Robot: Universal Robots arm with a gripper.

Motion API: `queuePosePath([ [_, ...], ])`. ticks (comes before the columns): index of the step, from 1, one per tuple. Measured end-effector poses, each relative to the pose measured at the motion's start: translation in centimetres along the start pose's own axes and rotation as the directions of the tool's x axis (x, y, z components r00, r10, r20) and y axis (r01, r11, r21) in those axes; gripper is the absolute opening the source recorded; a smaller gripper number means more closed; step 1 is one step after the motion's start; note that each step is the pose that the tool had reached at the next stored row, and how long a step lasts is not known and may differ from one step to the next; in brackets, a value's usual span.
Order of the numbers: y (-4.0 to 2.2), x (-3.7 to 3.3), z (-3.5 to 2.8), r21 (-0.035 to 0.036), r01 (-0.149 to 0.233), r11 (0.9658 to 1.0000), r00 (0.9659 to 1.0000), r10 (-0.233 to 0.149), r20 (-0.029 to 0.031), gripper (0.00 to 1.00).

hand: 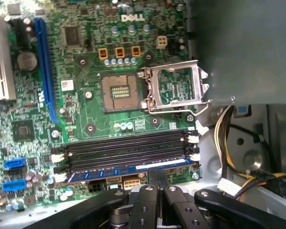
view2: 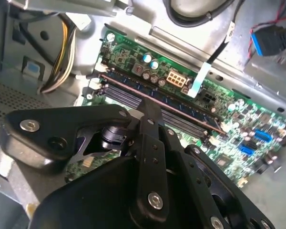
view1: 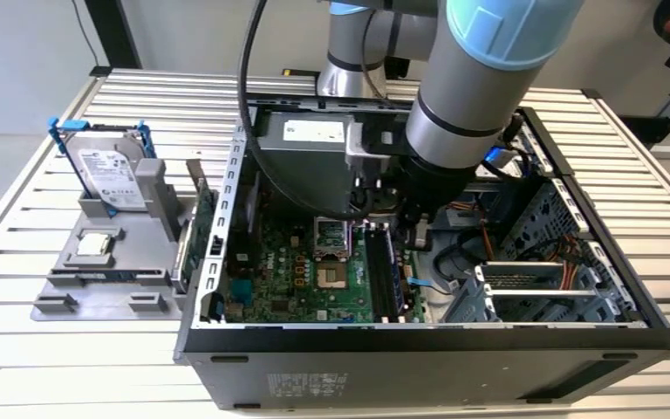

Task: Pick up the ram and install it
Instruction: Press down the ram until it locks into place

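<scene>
Now | computer case [view1: 428, 340]: motherboard [hand: 86, 114] | slot: ram [hand: 128, 170] | end effector [hand: 157, 179] above.

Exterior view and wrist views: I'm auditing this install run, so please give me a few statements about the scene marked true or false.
1. The gripper is at the memory slots inside the case. True.
2. The ram lies on the holder outside the case. False: it is at the slot nearest the gripper.
3. The CPU socket carries a cooler. False: it is open and bare.
4. The hard drive stands on the holder, at the exterior view's left of the case. True.
</scene>
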State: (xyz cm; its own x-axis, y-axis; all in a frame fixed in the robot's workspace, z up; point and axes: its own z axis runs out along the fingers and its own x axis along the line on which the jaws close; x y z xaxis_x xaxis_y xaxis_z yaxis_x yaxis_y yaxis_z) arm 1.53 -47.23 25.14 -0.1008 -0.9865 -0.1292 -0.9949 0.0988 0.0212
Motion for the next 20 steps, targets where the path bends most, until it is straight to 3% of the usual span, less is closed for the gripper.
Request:
queuePosePath([
  [4,-0.01,0.02,0.02,0.0009,0.056,0.9984,0.9984,-0.056,-0.0002,0.00],
  [9,-0.02,0.16,0.01,0.0073,0.109,0.9940,0.9940,-0.109,-0.0009,0.00],
  [16,-0.03,0.29,0.06,0.0074,0.113,0.9935,0.9935,-0.113,-0.0009,0.00],
  [20,-0.03,0.38,0.65,0.0096,0.096,0.9954,0.9954,-0.096,-0.0073,0.00],
])
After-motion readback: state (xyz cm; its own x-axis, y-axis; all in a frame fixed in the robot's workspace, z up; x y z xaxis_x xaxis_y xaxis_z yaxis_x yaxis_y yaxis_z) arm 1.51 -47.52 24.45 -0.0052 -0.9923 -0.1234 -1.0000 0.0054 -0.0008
